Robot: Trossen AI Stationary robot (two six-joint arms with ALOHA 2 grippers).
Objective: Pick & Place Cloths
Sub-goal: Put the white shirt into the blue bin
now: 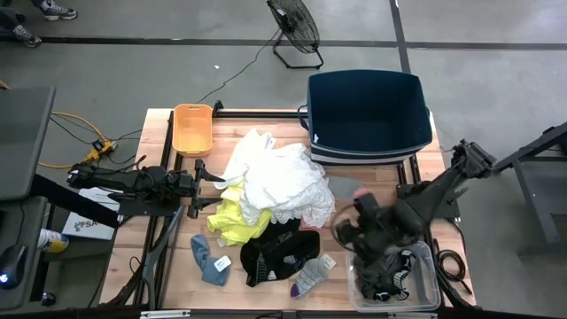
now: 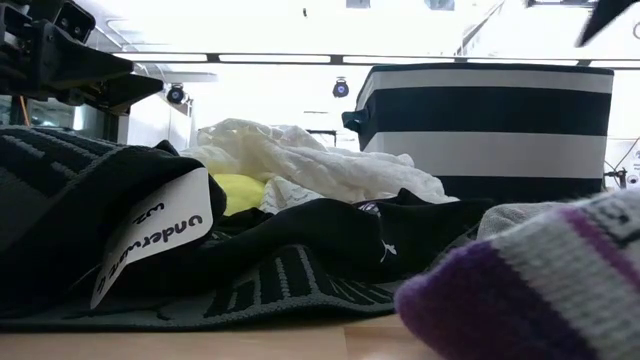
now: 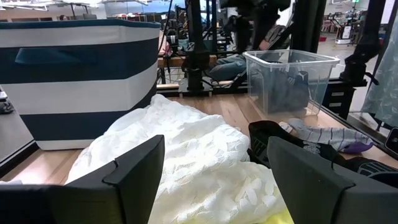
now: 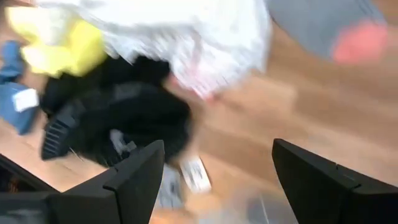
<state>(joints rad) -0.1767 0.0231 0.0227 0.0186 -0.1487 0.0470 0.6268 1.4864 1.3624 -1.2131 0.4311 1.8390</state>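
Left gripper (image 1: 215, 182) hangs at the counter's (image 1: 159, 133) left side, fingers spread wide and holding nothing, pointing at the cloth heap. Just beside its tips sits the white cloth (image 1: 279, 182), biggest of the pile, bunched mid-counter; the left wrist view shows it spreading right past the open fingers (image 3: 134, 165). Under its near-left edge peeks the yellow cloth (image 1: 235, 221). Toward the front edge lies a blue-grey sock (image 1: 208, 261), then the black cloth (image 1: 279, 252), then a grey sock with a purple toe (image 1: 310, 276). Behind the heap stands the navy tub (image 1: 368, 111), and an orange tray (image 1: 192, 128) sits at the back left. A grey cloth with a pink end (image 1: 350, 189) lies right of the white one. Right gripper (image 1: 347, 232) hovers over bare wood between the black cloth and the clear bin (image 1: 428, 275), fingers parted wide, nothing between them. Dark cloth already lies in that bin.
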